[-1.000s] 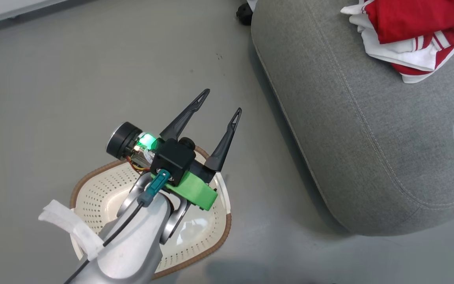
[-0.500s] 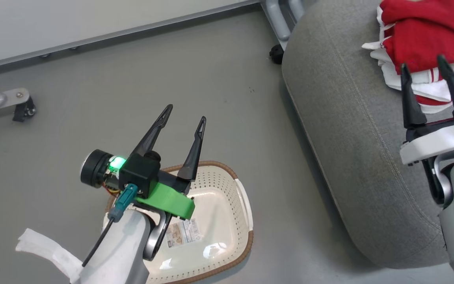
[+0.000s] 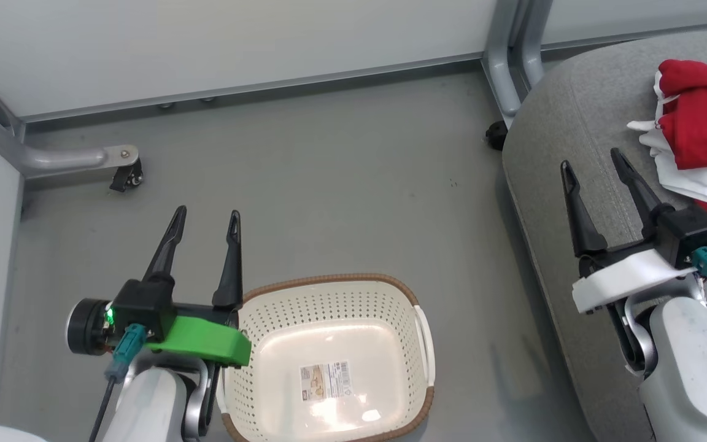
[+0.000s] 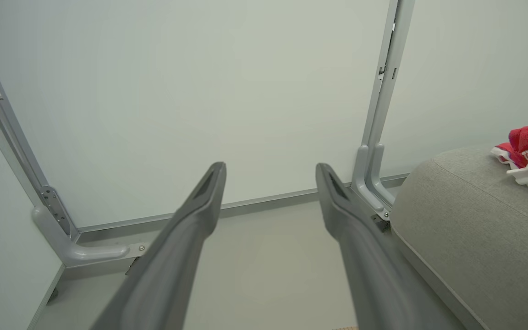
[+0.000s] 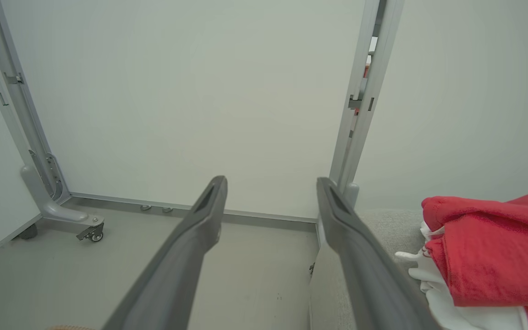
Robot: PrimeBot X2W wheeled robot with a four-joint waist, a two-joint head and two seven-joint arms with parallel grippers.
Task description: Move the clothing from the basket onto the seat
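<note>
Colours noted: basket [image 3: 329, 301] is seen cream-white, dot-perforated, rimmed in brown weave. Right of basket, seat [image 3: 550, 153] is covered in plain grey fabric. On it, clothing [image 3: 703, 123] is coloured red, trimmed white with red stripes. Dark fingers, green mount on left gripper [image 3: 207, 212]. Dark fingers, white mount on right gripper [image 3: 591, 158]. Around basket, floor [image 3: 329, 184] is finished grey.

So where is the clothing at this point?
In the head view the clothing lies heaped at the far right on the seat, just beyond the open right claw; the basket at lower centre holds none.
</note>
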